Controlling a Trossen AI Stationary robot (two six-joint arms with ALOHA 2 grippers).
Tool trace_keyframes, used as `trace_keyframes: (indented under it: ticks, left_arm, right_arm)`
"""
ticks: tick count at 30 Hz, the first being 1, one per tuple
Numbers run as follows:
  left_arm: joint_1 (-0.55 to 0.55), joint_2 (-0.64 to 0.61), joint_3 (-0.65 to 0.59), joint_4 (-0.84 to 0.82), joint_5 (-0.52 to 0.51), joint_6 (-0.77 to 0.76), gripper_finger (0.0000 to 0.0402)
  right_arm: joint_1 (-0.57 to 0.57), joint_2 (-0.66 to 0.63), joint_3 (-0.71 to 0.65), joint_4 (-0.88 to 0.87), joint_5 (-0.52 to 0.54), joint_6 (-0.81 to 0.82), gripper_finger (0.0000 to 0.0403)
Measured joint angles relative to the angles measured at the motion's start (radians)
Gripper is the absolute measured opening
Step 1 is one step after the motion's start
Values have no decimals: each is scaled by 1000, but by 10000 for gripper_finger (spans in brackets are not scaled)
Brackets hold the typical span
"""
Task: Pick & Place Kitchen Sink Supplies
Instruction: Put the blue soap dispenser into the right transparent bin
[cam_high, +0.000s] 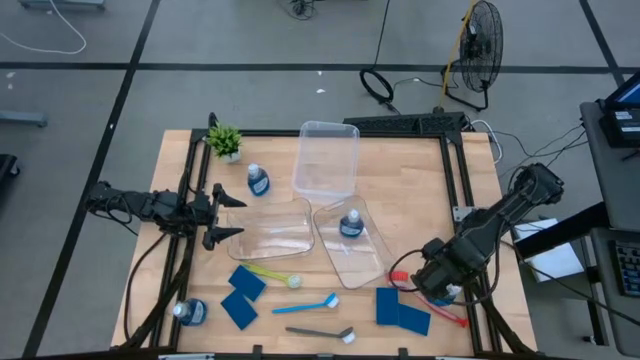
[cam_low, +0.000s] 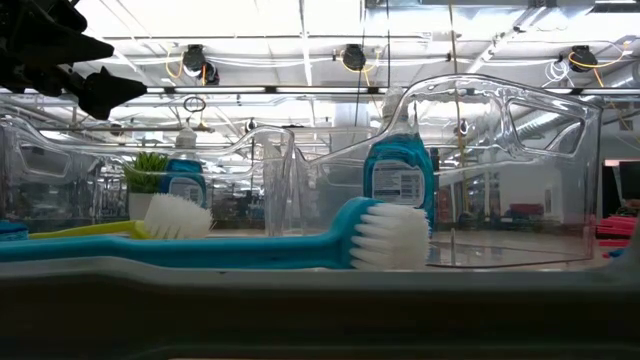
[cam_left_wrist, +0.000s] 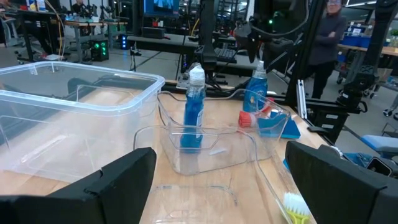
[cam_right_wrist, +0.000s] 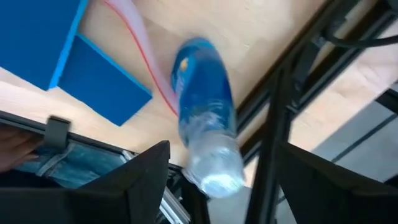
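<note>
Bottle (cam_right_wrist: 205, 121) below part-open right tool (cam_right_wrist: 214, 171) fingers, red brush (cam_right_wrist: 146, 59) beneath, left tool (cam_left_wrist: 217, 180) spread.

We count four blue bottles (cam_high: 258, 181), four flat blue sponges (cam_high: 246, 282) and four brushes (cam_high: 305, 304). We see three clear bins (cam_high: 327, 158) on the table. We see one little green plant (cam_high: 225, 141) and two robot arms (cam_high: 140, 205).
</note>
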Motion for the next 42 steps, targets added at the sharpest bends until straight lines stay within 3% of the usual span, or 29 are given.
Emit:
trace_keyframes:
  ticks: [19, 33, 42]
  left_arm:
    - [0, 0, 0, 0, 0, 0, 361]
    - [0, 0, 0, 0, 0, 0, 361]
    - [0, 0, 0, 0, 0, 0, 361]
  right_arm:
    - [6, 0, -184, 237, -104, 61, 267]
    - [6, 0, -223, 269, -112, 72, 265]
    - [6, 0, -223, 266, -134, 61, 207]
